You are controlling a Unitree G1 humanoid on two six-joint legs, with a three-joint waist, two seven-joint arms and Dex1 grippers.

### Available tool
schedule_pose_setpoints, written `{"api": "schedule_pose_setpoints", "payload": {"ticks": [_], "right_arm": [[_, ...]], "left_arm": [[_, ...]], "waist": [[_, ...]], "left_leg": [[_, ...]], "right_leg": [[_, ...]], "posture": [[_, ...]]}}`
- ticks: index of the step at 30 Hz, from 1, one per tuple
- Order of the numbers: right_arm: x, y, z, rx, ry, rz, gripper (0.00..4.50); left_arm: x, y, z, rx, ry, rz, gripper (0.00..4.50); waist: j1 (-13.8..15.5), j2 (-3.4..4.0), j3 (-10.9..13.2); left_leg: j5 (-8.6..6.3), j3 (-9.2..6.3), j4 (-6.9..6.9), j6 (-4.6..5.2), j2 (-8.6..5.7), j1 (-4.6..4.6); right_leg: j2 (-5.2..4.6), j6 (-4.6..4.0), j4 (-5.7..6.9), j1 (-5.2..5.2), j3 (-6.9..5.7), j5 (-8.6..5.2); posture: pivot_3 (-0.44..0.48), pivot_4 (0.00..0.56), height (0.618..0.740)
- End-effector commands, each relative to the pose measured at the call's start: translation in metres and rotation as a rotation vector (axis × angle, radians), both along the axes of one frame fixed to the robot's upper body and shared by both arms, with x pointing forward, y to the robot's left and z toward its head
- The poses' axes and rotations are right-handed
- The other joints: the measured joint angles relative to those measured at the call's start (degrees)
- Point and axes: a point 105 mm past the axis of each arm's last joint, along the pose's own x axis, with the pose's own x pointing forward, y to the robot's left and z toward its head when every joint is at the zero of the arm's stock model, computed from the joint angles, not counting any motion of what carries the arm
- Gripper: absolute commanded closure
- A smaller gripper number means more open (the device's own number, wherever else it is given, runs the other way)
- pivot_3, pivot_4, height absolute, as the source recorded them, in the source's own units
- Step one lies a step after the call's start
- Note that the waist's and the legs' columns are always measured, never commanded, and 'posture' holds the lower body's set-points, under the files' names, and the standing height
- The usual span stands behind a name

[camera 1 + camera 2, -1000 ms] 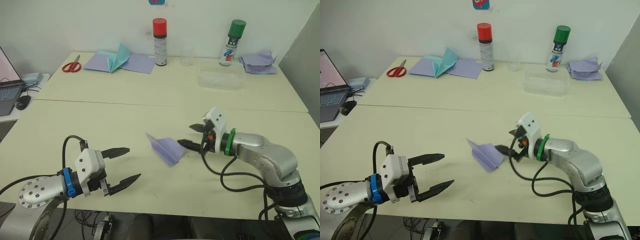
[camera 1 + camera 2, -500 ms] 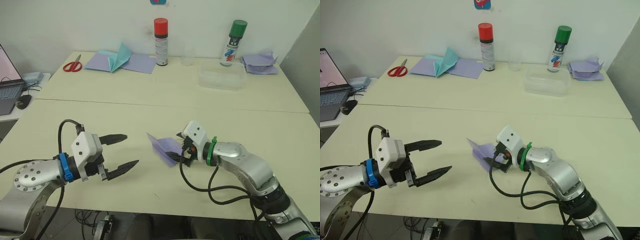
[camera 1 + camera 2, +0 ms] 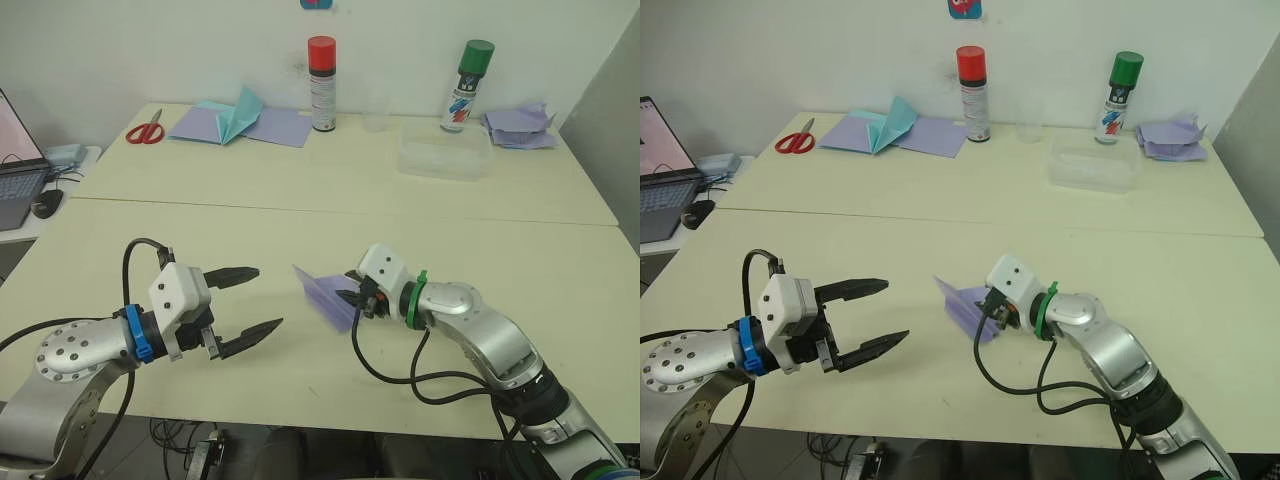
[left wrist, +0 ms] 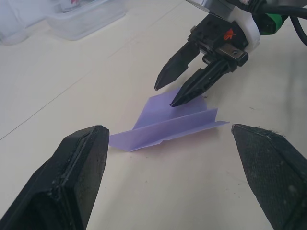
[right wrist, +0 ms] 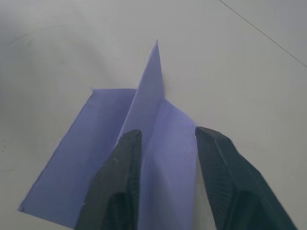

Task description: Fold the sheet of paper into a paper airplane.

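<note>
On the cream table [image 3: 300,220] we see the paper airplane [image 4: 168,128], our right gripper [image 4: 180,88] parted narrowly over its raised ridge; our left gripper [image 3: 245,312] gapes wide beside it.

No legible text, brand or number on any item. The labels on the red-capped spray can [image 3: 320,84] and the green-capped spray can [image 3: 466,84] are too small to read.
</note>
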Motion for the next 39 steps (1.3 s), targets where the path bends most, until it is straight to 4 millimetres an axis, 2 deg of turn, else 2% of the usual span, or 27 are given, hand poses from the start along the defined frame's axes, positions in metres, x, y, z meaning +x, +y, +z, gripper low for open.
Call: {"api": "schedule_pose_setpoints", "payload": {"ticks": [1, 8, 12, 24, 27, 31, 36, 39], "right_arm": [[-0.004, 0.009, 0.018, 0.028, -0.072, 0.042, 2.44], [-0.008, 0.014, 0.021, 0.06, -0.017, 0.067, 2.44], [-0.006, 0.016, 0.013, 0.061, 0.045, 0.041, 2.44], [-0.007, 0.019, -0.008, -0.016, 0.073, 0.032, 2.44], [-0.008, 0.021, -0.012, -0.025, 0.078, 0.037, 3.04], [-0.007, 0.019, -0.016, -0.037, 0.076, 0.029, 4.48], [-0.005, 0.012, -0.019, -0.047, 0.059, 0.012, 4.48], [-0.001, -0.003, -0.009, -0.019, 0.03, -0.023, 4.48]], "left_arm": [[-0.003, -0.003, 0.007, 0.02, -0.043, -0.014, 0.0], [-0.007, -0.004, 0.006, 0.029, -0.039, -0.025, 0.0], [-0.008, -0.006, 0.007, 0.027, -0.037, -0.028, 0.0], [-0.009, -0.007, 0.008, 0.012, -0.029, -0.009, 0.0], [-0.009, -0.007, 0.009, 0.012, -0.029, -0.008, 0.0], [-0.009, -0.007, 0.008, 0.011, -0.03, -0.005, 0.0], [-0.009, -0.009, 0.008, 0.008, -0.031, -0.007, 0.0], [-0.009, -0.013, 0.01, -0.002, -0.037, -0.014, 0.0]], "waist": [[0.0, 0.0, 0.0], [-0.01, 0.0, 0.0], [-0.01, 0.0, 0.0], [-0.05, 0.0, 0.0], [-0.04, 0.0, 0.0], [-0.05, 0.0, 0.0], [-0.05, 0.0, 0.0], [-0.02, 0.0, 0.0]], "left_leg": [[0.0, 0.0, 0.0, 0.0, 0.0, 0.0], [0.0, -0.01, 0.0, 0.0, 0.0, 0.0], [0.0, -0.01, 0.0, 0.0, 0.0, 0.0], [0.0, -0.02, 0.0, 0.0, 0.0, 0.01], [0.0, -0.02, 0.0, 0.0, -0.01, 0.01], [0.0, -0.02, 0.0, 0.0, 0.0, 0.01], [0.0, -0.02, 0.0, 0.0, 0.0, 0.01], [0.0, -0.02, 0.01, 0.0, -0.02, 0.01]], "right_leg": [[0.0, 0.0, 0.0, 0.0, 0.0, 0.0], [0.0, 0.0, 0.01, 0.0, -0.01, 0.0], [0.0, 0.0, 0.01, 0.0, -0.01, 0.0], [0.0, 0.0, 0.01, 0.01, -0.02, 0.0], [0.0, 0.0, 0.01, 0.01, -0.02, 0.0], [0.0, 0.0, 0.01, 0.0, -0.03, 0.0], [0.0, 0.0, 0.01, 0.01, -0.03, 0.0], [-0.01, 0.0, 0.01, 0.02, -0.02, 0.0]], "posture": [[0.0, 0.15, 0.74], [0.0, 0.15, 0.74], [0.0, 0.15, 0.74], [0.0, 0.15, 0.74], [0.0, 0.15, 0.74], [0.0, 0.15, 0.74], [0.0, 0.15, 0.74], [0.0, 0.15, 0.74]]}}
